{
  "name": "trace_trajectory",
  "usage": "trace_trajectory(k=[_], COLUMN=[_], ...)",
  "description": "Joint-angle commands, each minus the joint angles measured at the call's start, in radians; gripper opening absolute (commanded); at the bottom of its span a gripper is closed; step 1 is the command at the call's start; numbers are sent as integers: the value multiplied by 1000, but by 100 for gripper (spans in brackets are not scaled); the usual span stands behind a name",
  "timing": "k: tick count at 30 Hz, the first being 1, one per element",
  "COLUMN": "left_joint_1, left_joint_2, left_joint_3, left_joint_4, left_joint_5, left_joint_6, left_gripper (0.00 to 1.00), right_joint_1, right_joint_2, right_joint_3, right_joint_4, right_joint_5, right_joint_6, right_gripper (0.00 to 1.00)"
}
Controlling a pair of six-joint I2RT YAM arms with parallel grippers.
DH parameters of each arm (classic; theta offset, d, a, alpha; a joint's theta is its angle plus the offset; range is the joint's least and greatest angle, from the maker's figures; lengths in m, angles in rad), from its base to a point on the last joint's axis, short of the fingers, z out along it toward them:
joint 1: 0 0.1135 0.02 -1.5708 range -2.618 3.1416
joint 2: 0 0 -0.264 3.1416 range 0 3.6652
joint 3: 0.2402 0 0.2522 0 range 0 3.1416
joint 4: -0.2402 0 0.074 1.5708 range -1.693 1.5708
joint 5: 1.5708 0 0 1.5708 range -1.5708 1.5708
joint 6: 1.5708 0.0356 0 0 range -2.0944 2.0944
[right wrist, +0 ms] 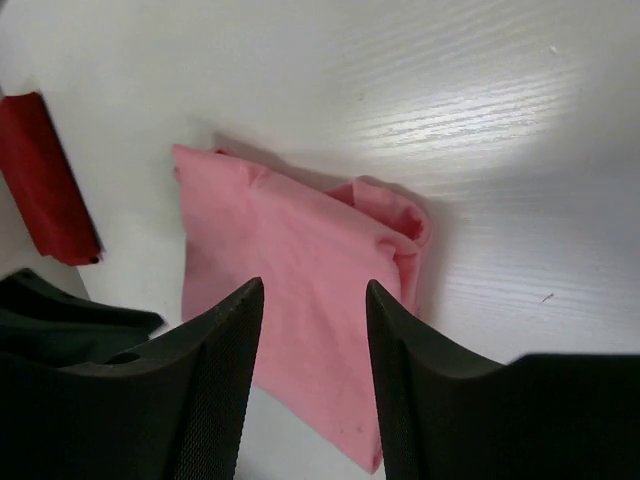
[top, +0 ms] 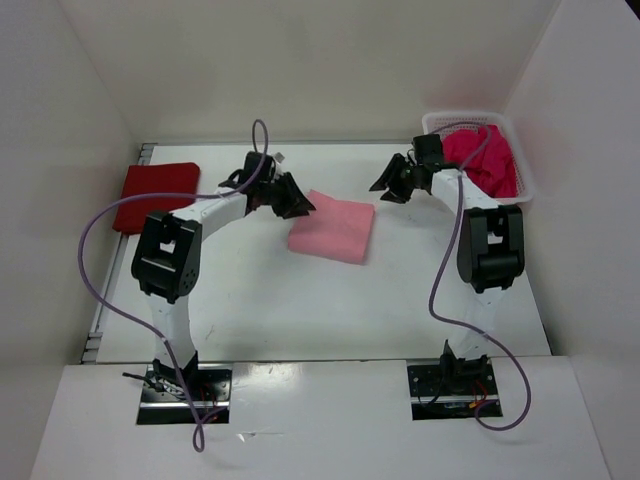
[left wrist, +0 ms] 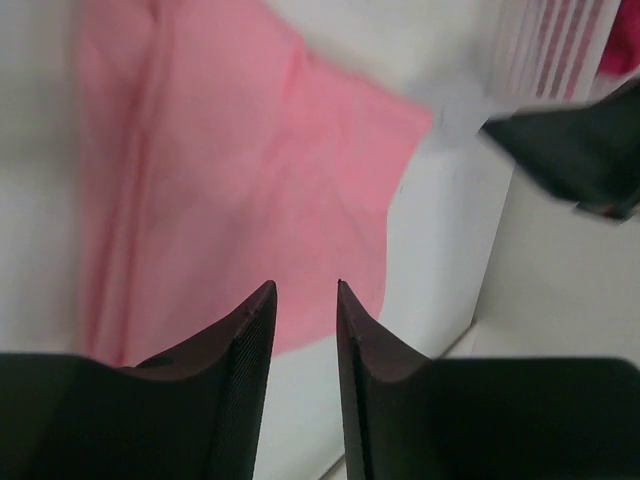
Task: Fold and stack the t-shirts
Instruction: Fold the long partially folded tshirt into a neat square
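White tabletop (top: 300,320) boxed in by plain white walls, arm bases bolted at the near edge. Three shirts in view, at two different stages.

Far left of the table: dark red t-shirt (top: 155,195), folded into a neat rectangle. Near the middle, between the two arms and well apart from the red one: light pink t-shirt (top: 333,228), also folded and lying flat, with one thick, slightly puffy doubled edge showing in the right wrist view. Far right corner: magenta t-shirt (top: 485,160), bunched and unfolded, heaped in the white mesh basket (top: 462,117) — nothing else discernible in there.

Over the pink shirt's left edge: left gripper (top: 300,203), fingers parted by a narrow gap, nothing between them; raised clear of the cloth. Off the pink shirt's far right corner and clear of it: right gripper (top: 388,190), fingers spread wider, likewise empty.

By the look of it, two folds done, nothing stacked yet. Probably left to do: pink and red brought together into one pile, then magenta out of the basket, spread, folded and added on top — somewhere past the halfway mark, no further.
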Motion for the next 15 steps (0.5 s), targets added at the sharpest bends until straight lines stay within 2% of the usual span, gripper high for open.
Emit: trace_trajectory(k=[1,3,5,6,7,8,9,11,15], left_joint_1=[-38,-29,-29,-20,-19,-19,-19,-19,-29], left_joint_2=[-35,-14,-2,9,20,20,20,29,-29], left_joint_3=[-114,-166,-177,-215,-216,-216,-228,-258,-363], left_joint_4=[57,83,94,94,94,103,103,103,126], left_joint_5=[79,67,67,44,44,44,44,44,62], left_joint_6=[42,56,56,65,65,65,65,65,10], left_gripper=[37,35,35,35,35,35,35,35,35], right_joint_1=[23,55,105,145,146,146,155,167,167], right_joint_2=[-161,-187,-200,-200,-200,-180,-166,-120,-63], right_joint_3=[-48,-105,-195,-308,-309,-333,-367,-378,-438], right_joint_4=[-18,8,52,106,135,163,181,192,192], right_joint_5=[45,-49,-125,-189,-190,-213,-248,-248,-152], right_joint_6=[-34,-34,-23,13,13,24,33,33,33], right_gripper=[51,44,32,8,8,1,0,0,0])
